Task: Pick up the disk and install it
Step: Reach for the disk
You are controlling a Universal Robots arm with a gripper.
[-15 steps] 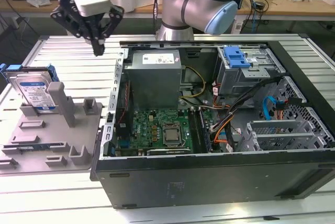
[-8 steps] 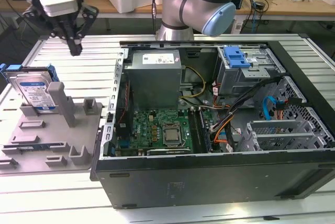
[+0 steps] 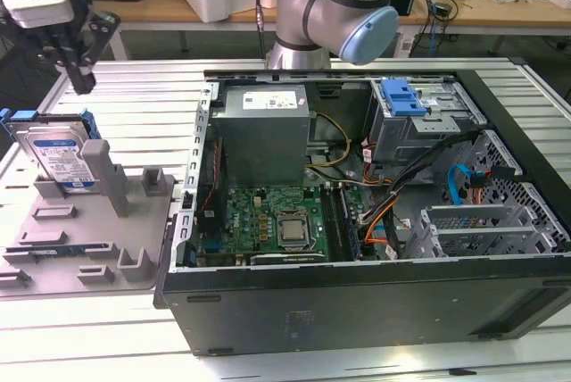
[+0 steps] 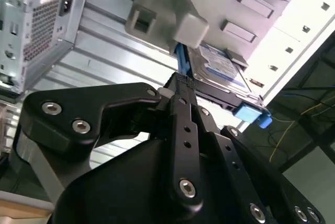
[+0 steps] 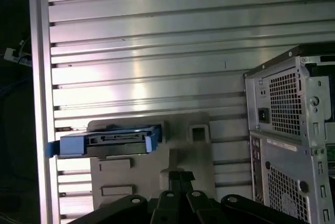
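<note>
The disk (image 3: pixel 56 157) is a silver drive with a white-and-blue label in a blue carrier. It stands on edge in a grey plastic holder (image 3: pixel 98 221) at the exterior view's left. My gripper (image 3: pixel 82 80) hangs above the disk and a little behind it, clear of it, fingers shut with nothing between them. In the second wrist view the shut fingertips (image 4: pixel 178 80) point toward the disk (image 4: pixel 220 67). In the first wrist view the disk (image 5: pixel 112 143) shows edge-on beyond the gripper (image 5: pixel 178 174).
An open computer case (image 3: pixel 294 319) lies on the slatted metal table (image 3: pixel 143 105), right of the holder. Inside are a grey power-supply box (image 3: pixel 263 132), a motherboard (image 3: pixel 268 221) and a grey drive cage with a blue latch (image 3: pixel 401 96). The arm's base (image 3: pixel 330 7) stands behind the case.
</note>
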